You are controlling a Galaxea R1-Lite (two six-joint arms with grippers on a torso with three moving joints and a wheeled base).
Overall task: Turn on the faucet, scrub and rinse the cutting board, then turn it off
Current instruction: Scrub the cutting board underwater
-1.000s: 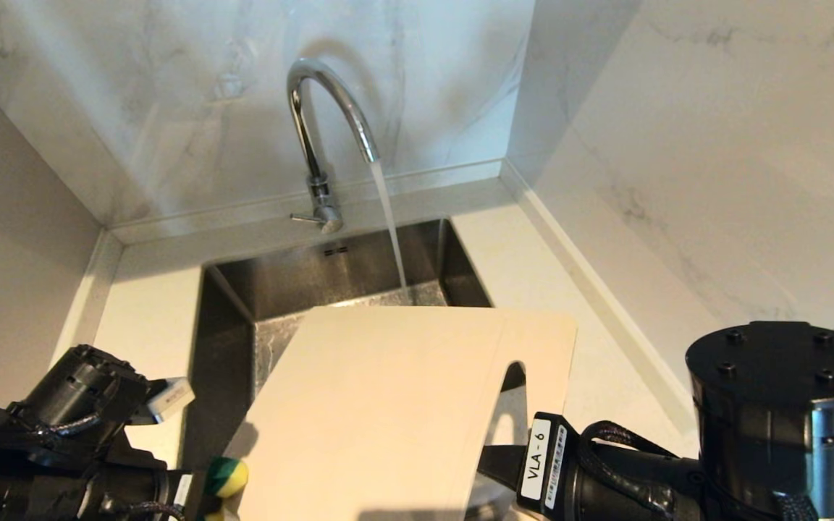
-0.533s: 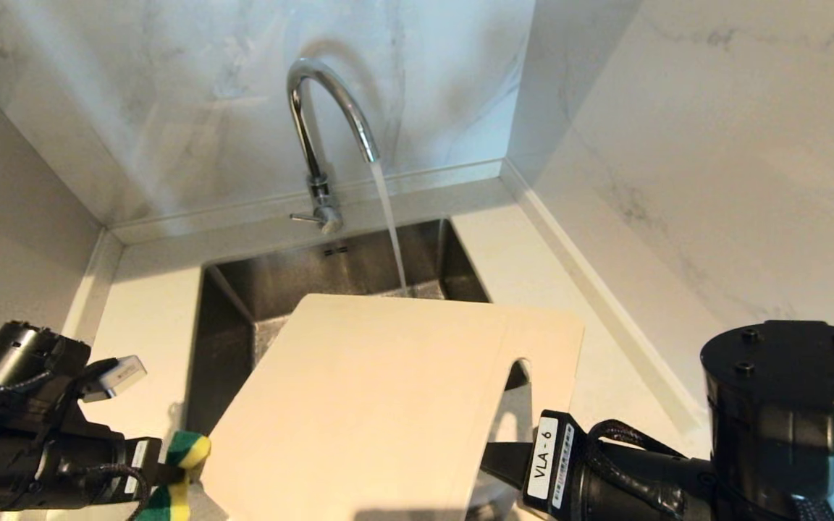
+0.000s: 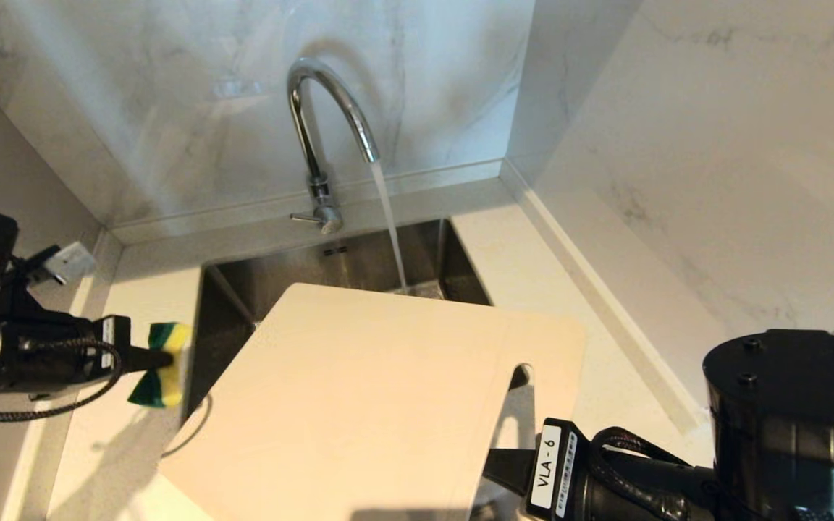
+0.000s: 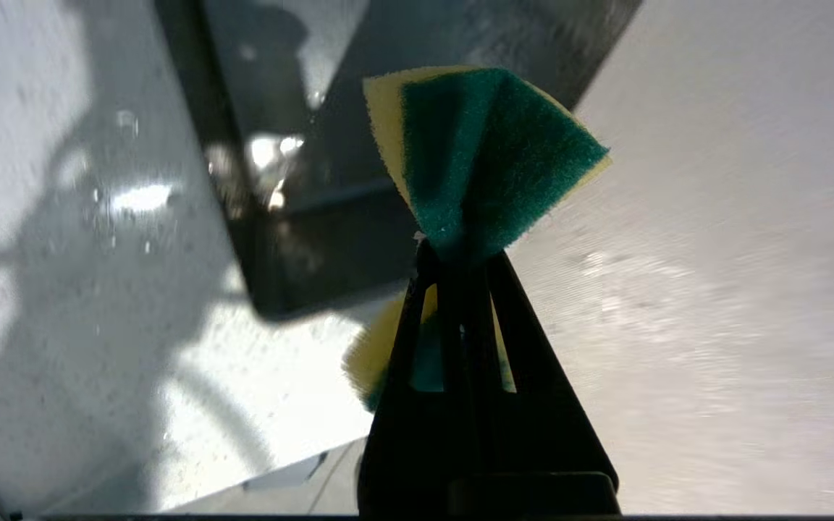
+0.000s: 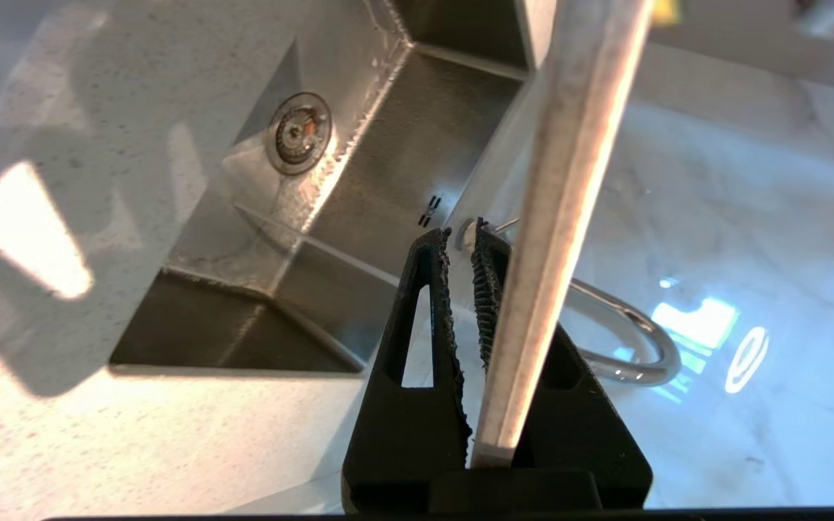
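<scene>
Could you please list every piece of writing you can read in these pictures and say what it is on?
"VLA - 6": on the white sticker on the black right arm, head view.
A second white sticker strip beside it: print too small to read.
White tag on the left arm: unreadable.
No other text.

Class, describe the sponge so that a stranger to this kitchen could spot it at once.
Start at the steel sink under the running faucet. Over the counter on its left, the left gripper pinches the sponge. It alone is green and yellow.
</scene>
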